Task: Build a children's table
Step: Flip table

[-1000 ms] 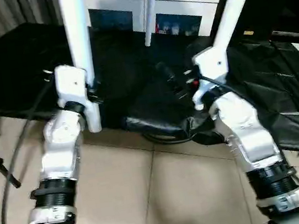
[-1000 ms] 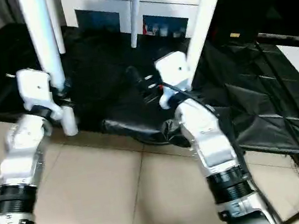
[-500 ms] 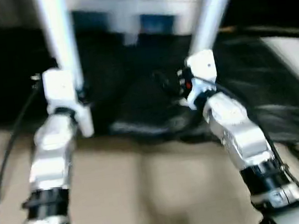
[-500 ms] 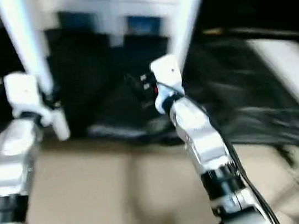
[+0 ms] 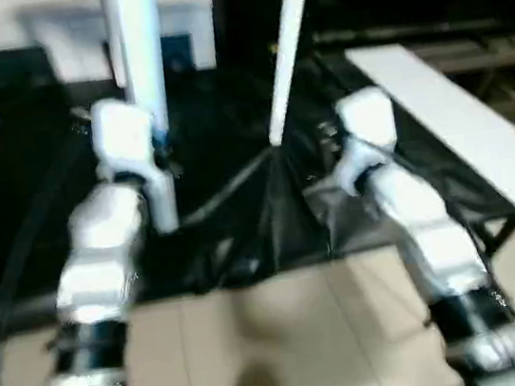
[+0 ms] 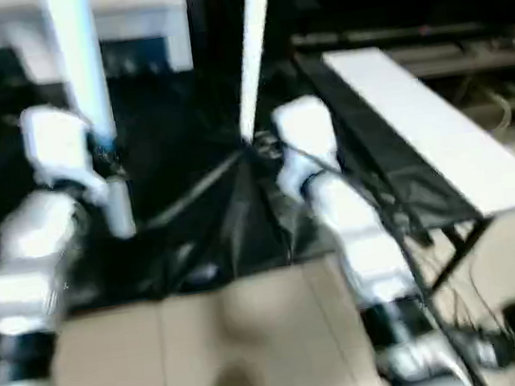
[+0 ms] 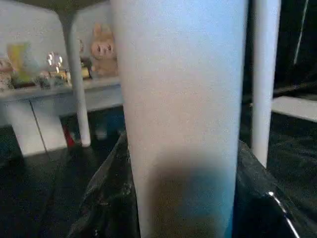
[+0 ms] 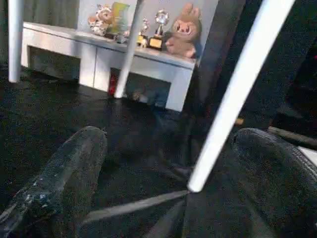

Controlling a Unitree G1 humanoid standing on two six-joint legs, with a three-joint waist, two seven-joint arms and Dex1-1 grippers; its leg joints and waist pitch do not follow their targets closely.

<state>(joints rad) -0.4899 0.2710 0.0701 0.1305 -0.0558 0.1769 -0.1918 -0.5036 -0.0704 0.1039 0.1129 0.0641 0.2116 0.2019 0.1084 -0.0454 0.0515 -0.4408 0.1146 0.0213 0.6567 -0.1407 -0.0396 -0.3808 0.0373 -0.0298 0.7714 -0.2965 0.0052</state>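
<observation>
White table legs (image 5: 139, 37) stand over a black-covered worktop (image 5: 240, 205). The arms (image 5: 103, 253) are silver, the right gripper's fingers (image 8: 74, 168) black. Beige floor tiles (image 5: 288, 342), a white cabinet (image 8: 99, 54), a pink plush toy (image 8: 185, 27).

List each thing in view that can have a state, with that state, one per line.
left gripper: shut on a white table leg, leg upright.
right gripper: open, holding nothing.
second white leg: upright, its foot on the table beyond the right gripper's fingers, touching neither.
two further white legs: standing on the black-covered work table.
white cabinet: figurines and a plush toy on top.
</observation>
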